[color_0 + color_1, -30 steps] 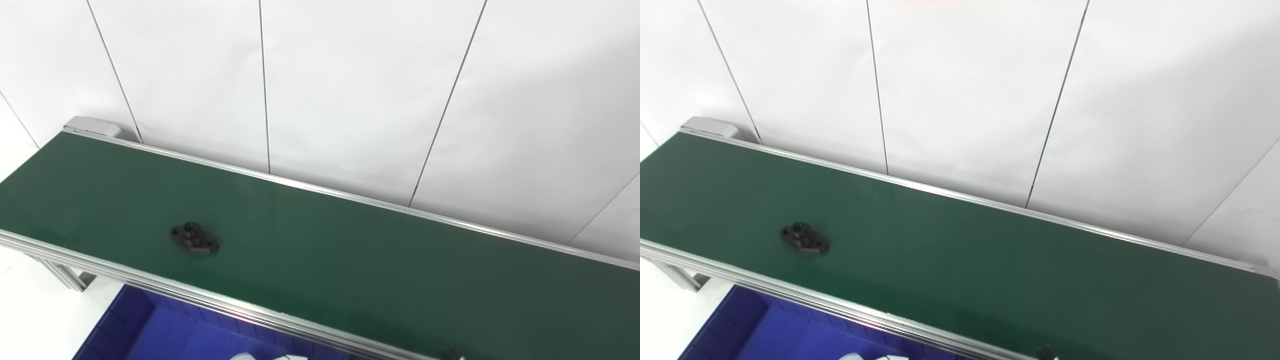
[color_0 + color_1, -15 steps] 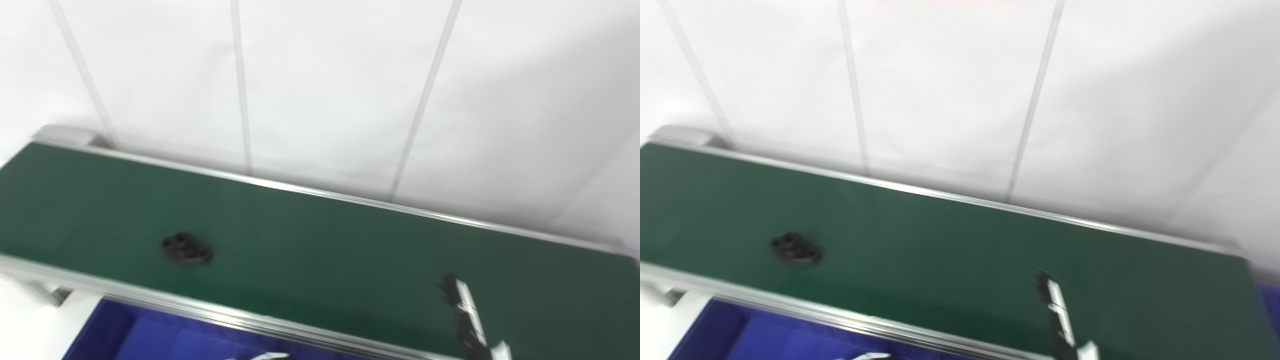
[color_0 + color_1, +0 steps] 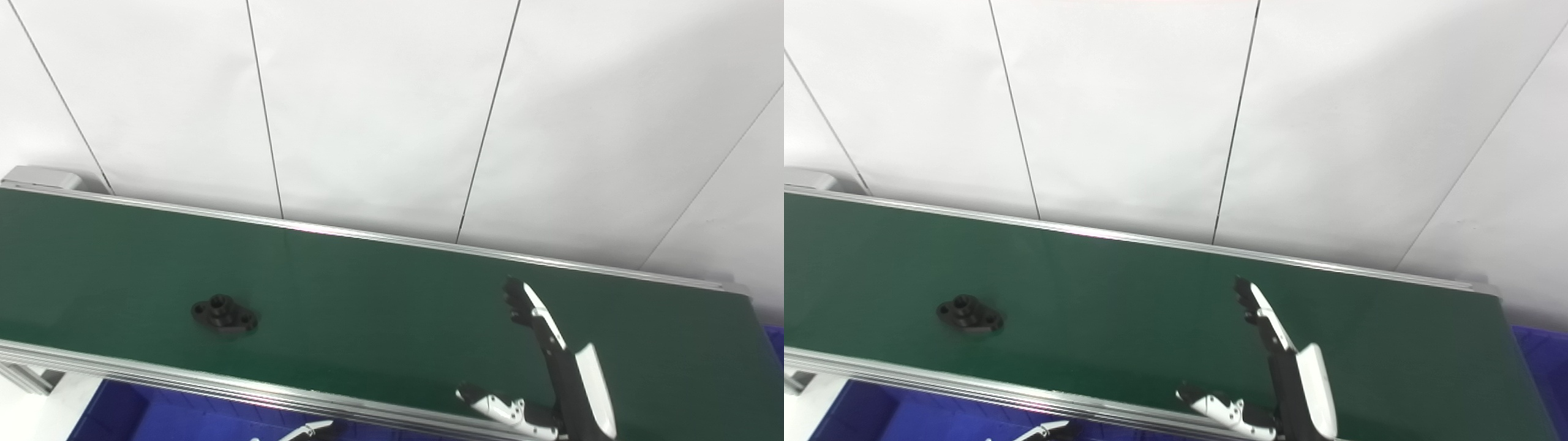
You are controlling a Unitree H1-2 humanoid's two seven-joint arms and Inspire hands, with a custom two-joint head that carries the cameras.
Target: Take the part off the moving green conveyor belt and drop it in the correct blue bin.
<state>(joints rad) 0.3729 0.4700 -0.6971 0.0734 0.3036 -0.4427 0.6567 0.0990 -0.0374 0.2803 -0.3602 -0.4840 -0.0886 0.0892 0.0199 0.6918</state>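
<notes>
Blue bin [image 3: 110, 413] under the belt's near left edge, contents unseen, black part [image 3: 224, 313] on green conveyor belt [image 3: 380, 306] left, right hand [image 3: 545, 367] released, fingers spread above the belt right, left hand [image 3: 306, 430] barely visible, state unclear.

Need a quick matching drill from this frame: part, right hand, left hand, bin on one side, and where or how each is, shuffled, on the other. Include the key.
1. part
2. right hand
3. left hand
4. bin

A. open over the belt's right half, holding nothing
B. blue, below the belt's near rail
C. only a tip at the bottom edge
D. lying on the belt's left half

Pairs: 1-D, 2-A, 3-C, 4-B
</notes>
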